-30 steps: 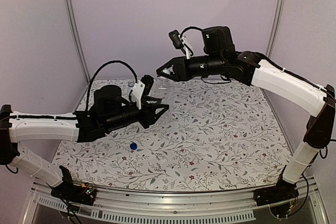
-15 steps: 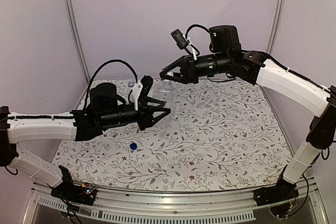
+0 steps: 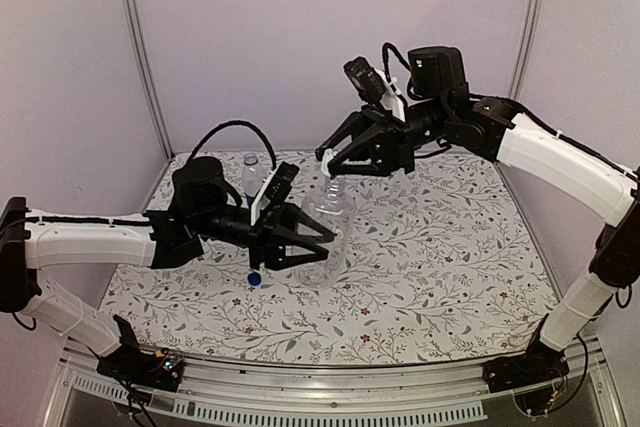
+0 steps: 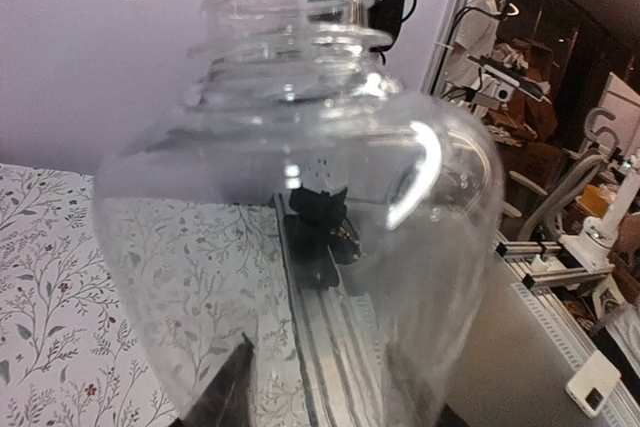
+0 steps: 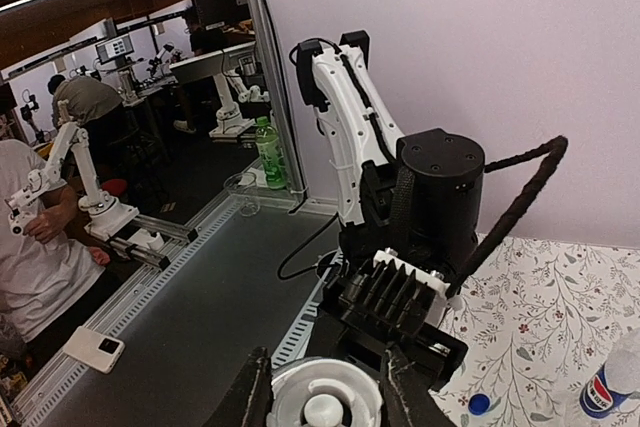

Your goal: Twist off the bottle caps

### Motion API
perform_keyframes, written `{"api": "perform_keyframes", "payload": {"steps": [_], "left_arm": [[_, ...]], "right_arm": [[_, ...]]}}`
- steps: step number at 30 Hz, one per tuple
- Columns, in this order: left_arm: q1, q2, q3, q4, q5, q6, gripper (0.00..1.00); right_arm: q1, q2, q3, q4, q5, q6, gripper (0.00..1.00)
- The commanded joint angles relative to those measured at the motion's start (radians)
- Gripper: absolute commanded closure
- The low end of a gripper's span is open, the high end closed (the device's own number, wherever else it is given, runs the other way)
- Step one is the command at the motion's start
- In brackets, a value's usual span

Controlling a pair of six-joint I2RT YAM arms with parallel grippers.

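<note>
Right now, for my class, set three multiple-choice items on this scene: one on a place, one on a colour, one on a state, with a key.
1. Where is the small round bright blue plastic cap?
A. on the flowered table
B. on a shelf
C. in a gripper

2. What colour is the round plastic cap between the fingers of the right gripper?
A. red
B. whitish
C. green

3. How does the left gripper stand to the plain clear plastic bottle?
A. open above it
B. apart from it
C. shut around its body

Key: 1 A, it lies on the table near the left gripper. 2 B, the right wrist view shows it pale. 3 C, the top view shows its fingers flanking the body.
</note>
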Motion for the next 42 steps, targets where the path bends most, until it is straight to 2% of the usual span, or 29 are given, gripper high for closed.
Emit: {"api": "perform_keyframes", "payload": {"steps": [1, 7, 13, 19, 22, 29, 30, 33, 37, 42], "left_arm": [[-0.008, 0.031, 0.020, 0.057, 0.155, -0.026, 0.82], [-0.006, 0.031, 0.024, 0.053, 0.132, -0.016, 0.82], [0.010, 0.000, -0.006, 0.049, 0.078, -0.006, 0.82], [0.038, -0.039, -0.042, 0.069, 0.048, -0.020, 0.80], [0.046, -0.071, -0.054, 0.055, -0.005, -0.018, 0.79], [0.066, -0.203, -0.094, -0.054, -0.268, 0.016, 0.79], [0.069, -0.225, -0.098, -0.078, -0.322, 0.018, 0.79], [0.072, -0.297, -0.101, -0.137, -0.510, 0.030, 0.77], [0.075, -0.367, -0.098, -0.198, -0.720, 0.036, 0.75], [0.084, -0.423, -0.094, -0.231, -0.830, 0.043, 0.73]], "right_arm": [[-0.014, -0.018, 0.002, 0.031, -0.071, -0.044, 1.00], [-0.021, -0.024, 0.005, 0.032, -0.057, -0.031, 1.00], [-0.039, -0.033, 0.002, 0.042, 0.023, 0.014, 1.00], [-0.055, -0.042, -0.017, 0.046, -0.010, 0.021, 1.00], [-0.065, -0.054, -0.027, 0.045, 0.059, 0.033, 1.00], [-0.123, -0.121, -0.114, 0.058, 0.368, 0.132, 0.98], [-0.123, -0.138, -0.135, 0.057, 0.459, 0.161, 0.98], [-0.123, -0.172, -0.209, 0.068, 0.592, 0.170, 0.97], [-0.123, -0.206, -0.302, 0.093, 0.650, 0.151, 0.97], [-0.122, -0.215, -0.432, 0.157, 0.656, 0.148, 0.96]]}}
